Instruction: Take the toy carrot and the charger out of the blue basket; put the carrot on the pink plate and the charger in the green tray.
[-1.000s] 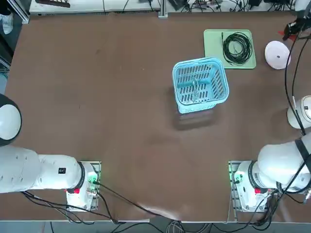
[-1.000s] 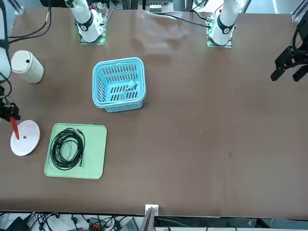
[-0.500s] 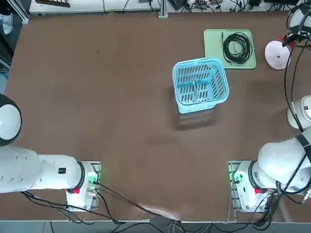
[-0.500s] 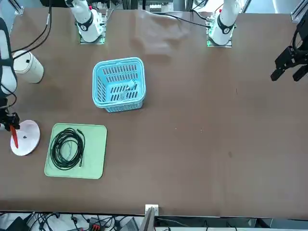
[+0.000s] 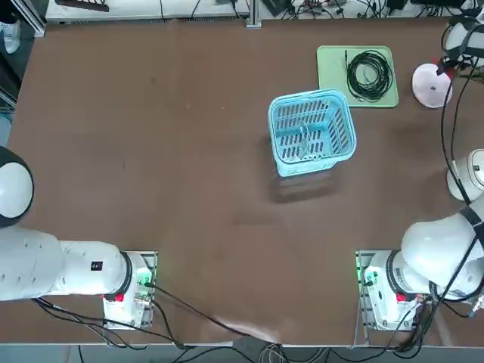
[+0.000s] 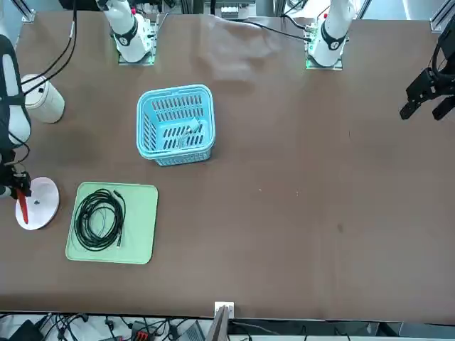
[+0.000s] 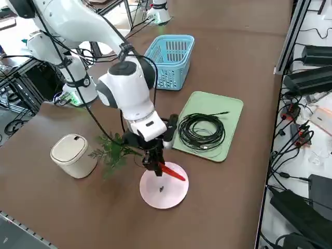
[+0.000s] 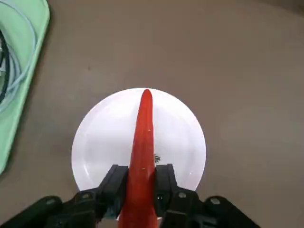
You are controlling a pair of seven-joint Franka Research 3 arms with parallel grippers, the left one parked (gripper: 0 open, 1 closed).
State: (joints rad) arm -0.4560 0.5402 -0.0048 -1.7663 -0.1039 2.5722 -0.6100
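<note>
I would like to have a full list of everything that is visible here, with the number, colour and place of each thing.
toy carrot: one, red-orange with green leaves, between the right gripper's fingers, over the plate
plate: one, pale pink, on the table beside the tray
tray: one, pale green, near the plate
coiled cable: one, black, in the tray
basket: one, light blue, on the table
canister: one, white, on the table
right gripper: one, black, above the plate, shut on the carrot
robot arms: two, white, right and left
</note>
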